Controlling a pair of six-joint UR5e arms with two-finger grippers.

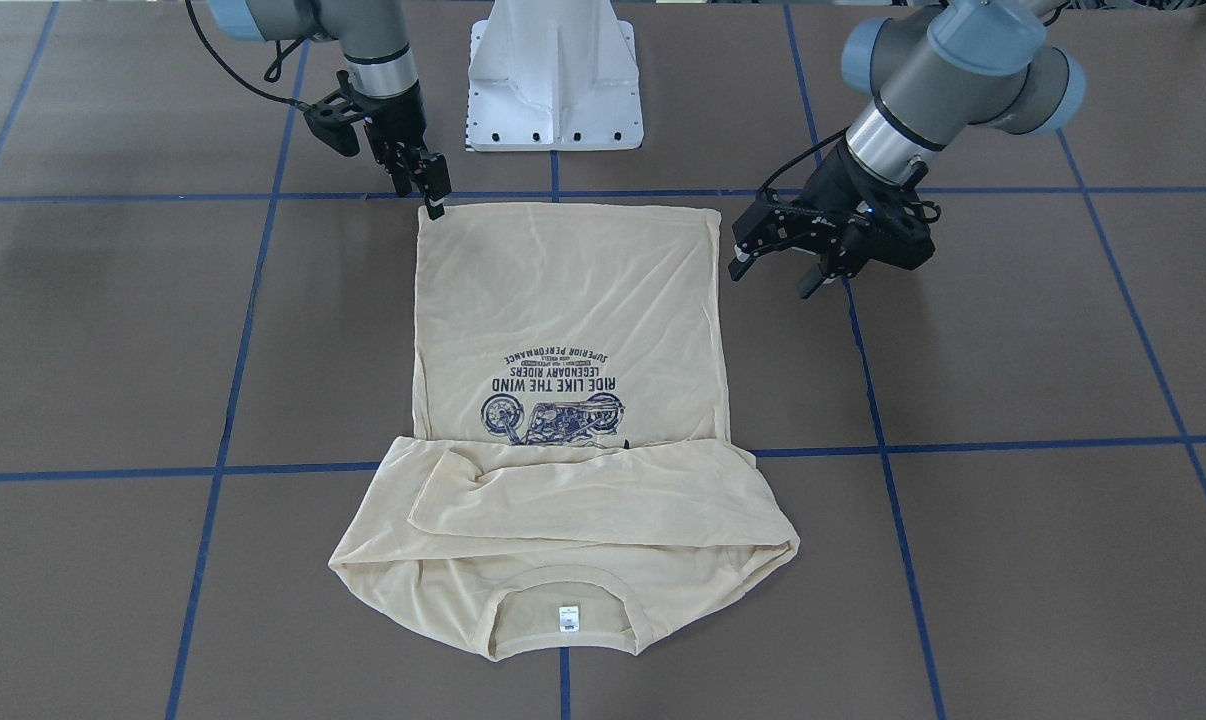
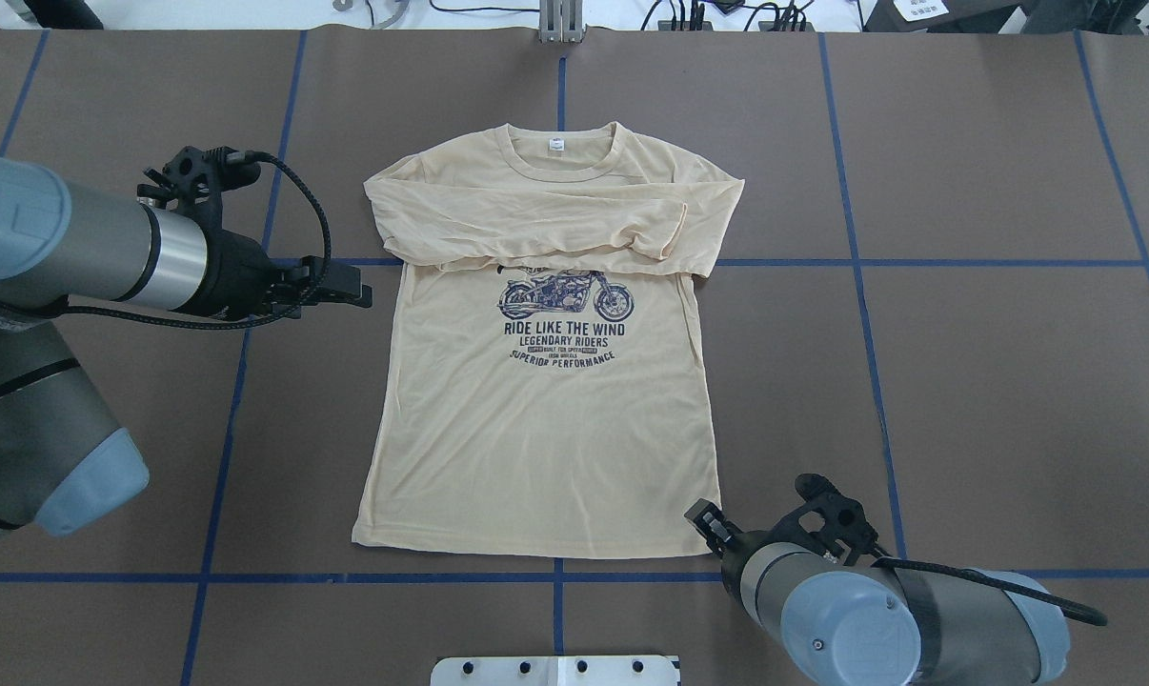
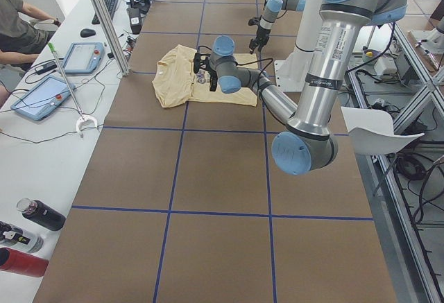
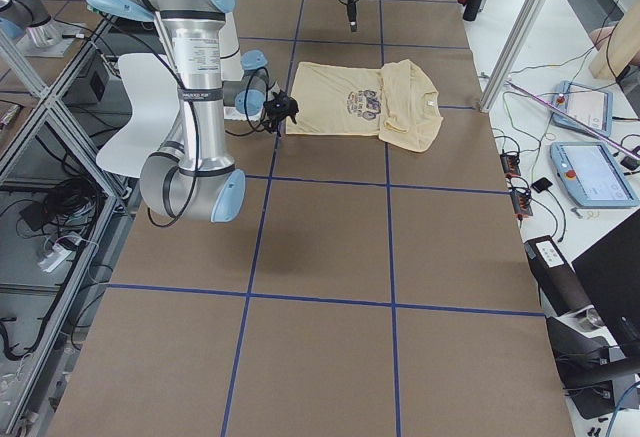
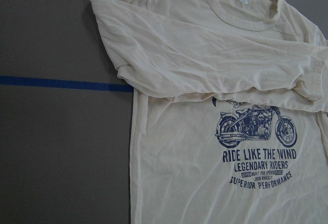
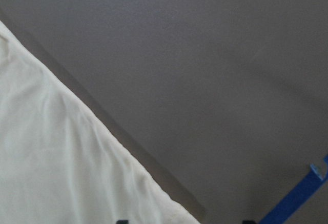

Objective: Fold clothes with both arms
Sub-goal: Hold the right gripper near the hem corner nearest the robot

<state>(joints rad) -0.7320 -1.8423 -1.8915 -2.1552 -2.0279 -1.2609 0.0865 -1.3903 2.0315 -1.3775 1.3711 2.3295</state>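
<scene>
One T-shirt point(image 2: 536, 429), spread flat and print-up at the middle of the table point(image 2: 994, 400). Lies with its long axis from 12 to 6 on the overhead clock: collar point(image 2: 560, 152) at 12, away from the robot, hem point(image 2: 536, 551) at 6, toward it. Carries both sleeves point(image 2: 536, 224) folded across the chest, just at 12 of the motorcycle print point(image 2: 565, 295). Leaves the lower body as one smooth panel, so probably wants the hem brought up toward 12 next, pinched at its two corners.

Outward to 5 o'clock: right gripper point(image 1: 421, 195), low at the hem's corner there, touching it or just shy of it; cannot tell which. Shows its fingers apart in the wrist view, with the cloth's edge running in between them, nothing clamped.

Outward to 9 o'clock: left gripper point(image 1: 771, 280), off the cloth beside the side edge and, to judge by the wide sweep of shirt in its wrist view, raised clear of the table. Has its fingers spread, holding nothing. Sits well apart from the hem's other corner at 7 o'clock; would have to travel toward 6 along that edge, then drop, before pinching.

Puts the right arm far nearer its grip than the left
</scene>
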